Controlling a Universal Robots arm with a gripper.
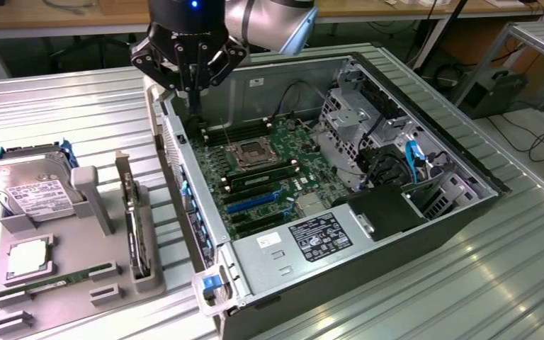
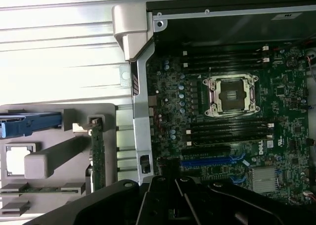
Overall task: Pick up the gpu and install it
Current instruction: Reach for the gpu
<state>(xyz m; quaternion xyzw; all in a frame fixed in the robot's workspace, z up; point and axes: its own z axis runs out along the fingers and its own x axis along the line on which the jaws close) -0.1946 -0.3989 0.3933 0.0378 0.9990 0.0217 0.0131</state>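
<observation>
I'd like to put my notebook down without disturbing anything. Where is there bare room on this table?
Bare ribbed table lies at the exterior view's right, beside the open computer case. Another free patch sits beyond the grey parts holder, at the exterior view's left. The holder is crowded: hard drive, gpu, RAM stick.

We see a ribbed metal table (image 1: 54, 99), with strong glare on it toward the exterior view's right. Behind it we have a wooden bench (image 1: 64, 13). At the exterior view's right: metal frame rack (image 1: 537, 32), dark box (image 1: 484, 88), loose cables (image 1: 537, 142) on the floor.
</observation>
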